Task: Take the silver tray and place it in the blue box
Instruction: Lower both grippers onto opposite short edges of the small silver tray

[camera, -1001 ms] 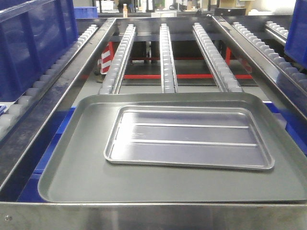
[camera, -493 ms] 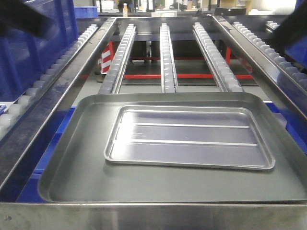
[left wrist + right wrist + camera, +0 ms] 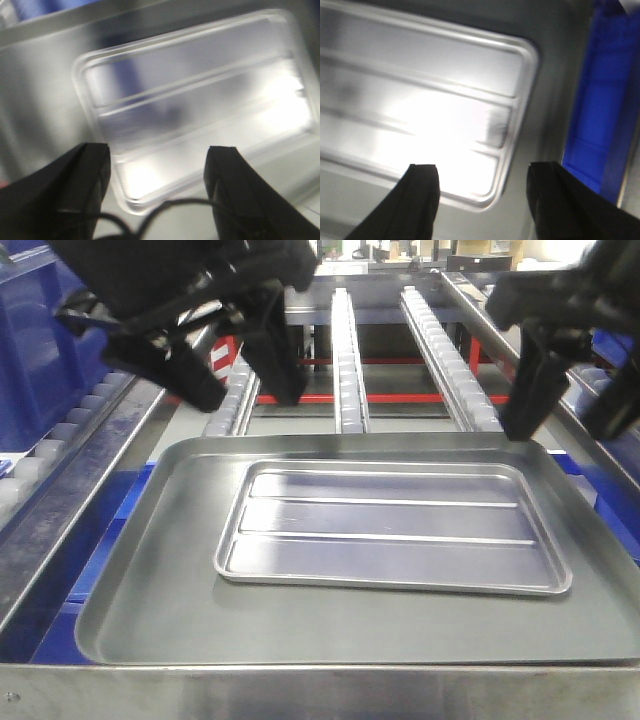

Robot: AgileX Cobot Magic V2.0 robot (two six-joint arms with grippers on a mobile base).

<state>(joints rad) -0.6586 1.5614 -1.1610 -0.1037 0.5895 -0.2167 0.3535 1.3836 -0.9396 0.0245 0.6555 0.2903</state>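
The left pincer [image 3: 157,155] and right pincer [image 3: 482,172] hung open, empty, over the silver tray [image 3: 390,530], each needing to straddle an end rim.

Large matte grey tray [image 3: 150,620] across the lower frame, steel ledge [image 3: 300,695] along the bottom edge; roller rails [image 3: 345,350] up the centre, red bars [image 3: 400,398] beneath them
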